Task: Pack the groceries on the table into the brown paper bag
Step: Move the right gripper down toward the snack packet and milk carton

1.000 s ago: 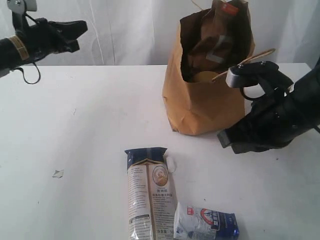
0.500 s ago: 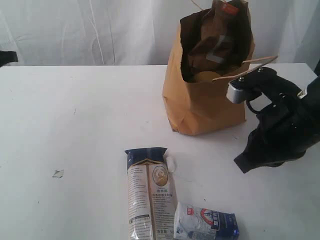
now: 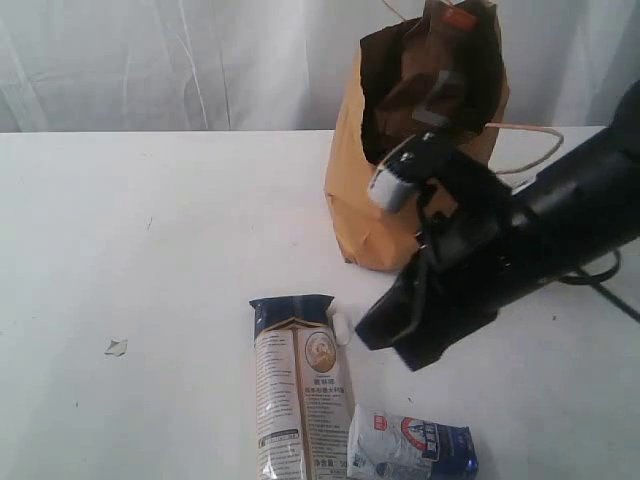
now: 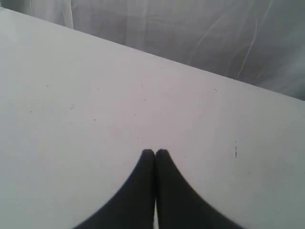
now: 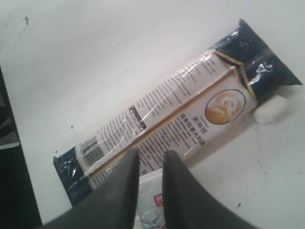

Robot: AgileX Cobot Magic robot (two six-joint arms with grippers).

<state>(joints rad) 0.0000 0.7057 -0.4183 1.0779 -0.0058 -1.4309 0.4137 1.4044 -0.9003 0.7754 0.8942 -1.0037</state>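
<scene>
So the right gripper point(image 5: 148, 155) has swung over from the right side of the paper bag point(image 3: 395, 225) to the near side of it. It now hangs over the two things left out on the table point(image 3: 150, 250). One is the noodle packet point(image 3: 300, 385), lying flat near the front edge with its length running near to far. The other is the blue-white pack point(image 3: 410, 450), tucked against the packet's right side at the near end.

From the wrist camera, the gripper's fingers have cracked apart a little. It's a narrow gap with nothing in it, sitting right about where packet and pack meet. It's not touching either one, as far as I can tell.

The left gripper point(image 4: 155, 151) has dropped out of the outside camera's shot entirely. Its own camera shows the fingers pressed together, empty, over bare table.

The bag stands upright at the far right with a brown pouch point(image 3: 430, 95) poking out the top, so some stuff is already packed.

My read is that this is the start of the next pick, probably the noodle packet, and the jaws need to open a lot wider first. There's also a little white lump point(image 3: 342, 327) just beside the far end of the packet, no idea what it is.
</scene>
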